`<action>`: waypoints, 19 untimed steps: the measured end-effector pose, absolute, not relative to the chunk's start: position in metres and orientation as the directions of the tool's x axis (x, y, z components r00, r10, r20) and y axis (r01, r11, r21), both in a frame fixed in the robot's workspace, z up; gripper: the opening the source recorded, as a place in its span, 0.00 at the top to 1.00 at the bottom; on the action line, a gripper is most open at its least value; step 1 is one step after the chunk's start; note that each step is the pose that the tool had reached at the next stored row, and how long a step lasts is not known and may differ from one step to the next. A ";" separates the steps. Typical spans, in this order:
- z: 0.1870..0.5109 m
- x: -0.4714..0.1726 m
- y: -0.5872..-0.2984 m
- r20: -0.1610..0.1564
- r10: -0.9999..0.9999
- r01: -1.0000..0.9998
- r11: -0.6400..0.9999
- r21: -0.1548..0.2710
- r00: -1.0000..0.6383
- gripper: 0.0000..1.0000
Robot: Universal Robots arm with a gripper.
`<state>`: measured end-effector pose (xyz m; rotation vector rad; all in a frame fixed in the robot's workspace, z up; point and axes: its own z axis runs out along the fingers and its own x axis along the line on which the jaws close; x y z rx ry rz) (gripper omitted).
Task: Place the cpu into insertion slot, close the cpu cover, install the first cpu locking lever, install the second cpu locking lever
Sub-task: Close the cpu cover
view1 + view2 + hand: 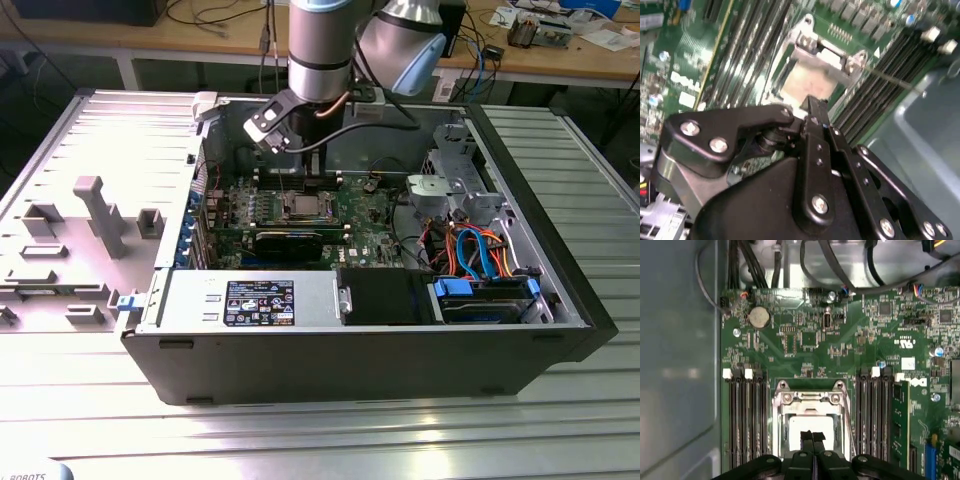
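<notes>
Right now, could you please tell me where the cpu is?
In the first wrist view the cpu lies in the insertion slot, between the two banks of memory slots, under the tool.

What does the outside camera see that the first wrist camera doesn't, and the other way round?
The exterior view takes in the whole open black computer case, its silver power supply box, the blue and orange cables, the grey robot arm and the ribbed metal table. The first wrist view, close up, brings out the round silver coin battery, the white slot clips and the black fingers, shut together in front of the flat silver-grey square cpu. Both share the green circuit board and the square metal-rimmed insertion slot.
</notes>
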<state>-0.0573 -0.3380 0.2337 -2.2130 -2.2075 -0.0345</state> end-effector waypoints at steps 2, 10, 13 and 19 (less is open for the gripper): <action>0.231 -0.066 -0.338 0.027 1.000 1.000 -0.003 0.005 0.002 0.89; 0.227 -0.075 -0.338 0.027 1.000 1.000 -0.002 0.003 0.002 0.89; 0.227 -0.075 -0.338 0.027 1.000 1.000 -0.002 0.003 0.002 0.89; 0.227 -0.075 -0.338 0.027 1.000 1.000 -0.002 0.003 0.002 0.89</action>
